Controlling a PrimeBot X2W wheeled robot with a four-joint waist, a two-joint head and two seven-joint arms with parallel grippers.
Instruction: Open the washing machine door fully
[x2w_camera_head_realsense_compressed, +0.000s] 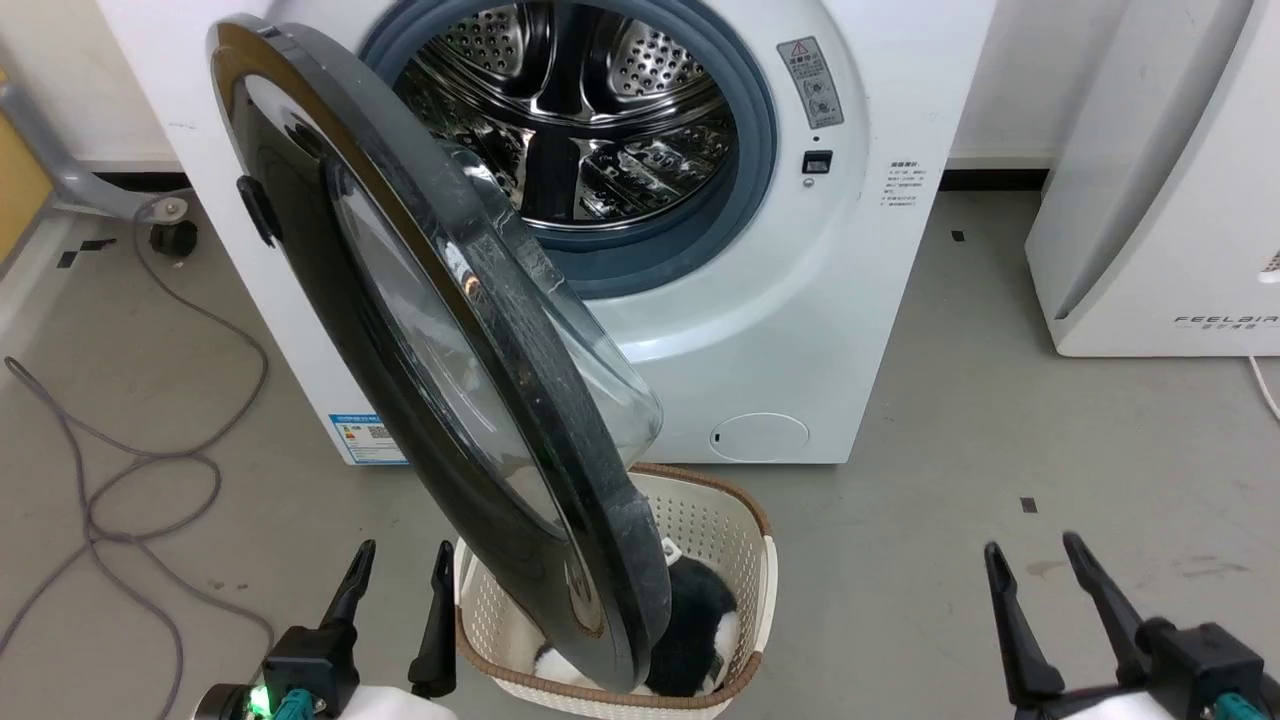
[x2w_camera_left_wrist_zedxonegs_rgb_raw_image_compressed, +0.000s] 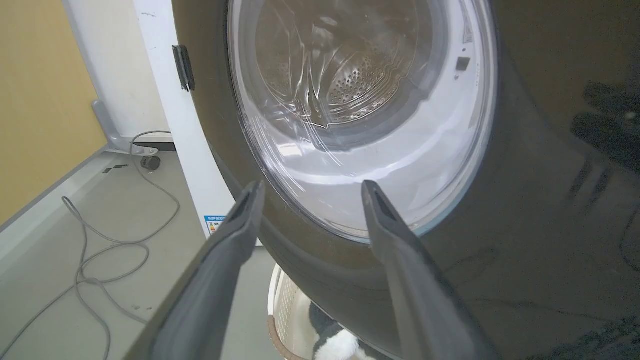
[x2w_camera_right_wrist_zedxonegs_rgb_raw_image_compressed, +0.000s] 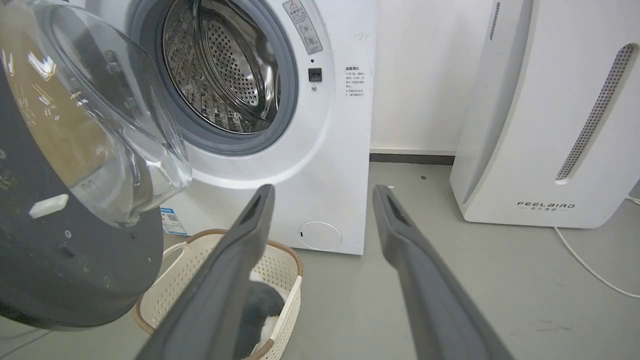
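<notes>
A grey cable loops over the floor at far left. The left pincer hangs empty with its fingers apart, just beside the lower rim of the washing machine door. The door stands swung out from the washing machine, nearly edge-on to the head camera, with the steel drum exposed. Its bottom edge overhangs a cream basket holding a black-and-white fluffy bundle. Bare floor lies right of the basket. The right pincer has its fingers apart, holds nothing and is well apart from the door. A white appliance stands at far right.

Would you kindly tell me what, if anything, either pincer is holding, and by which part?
Nothing is held: the left pincer and right pincer are open, empty.
</notes>
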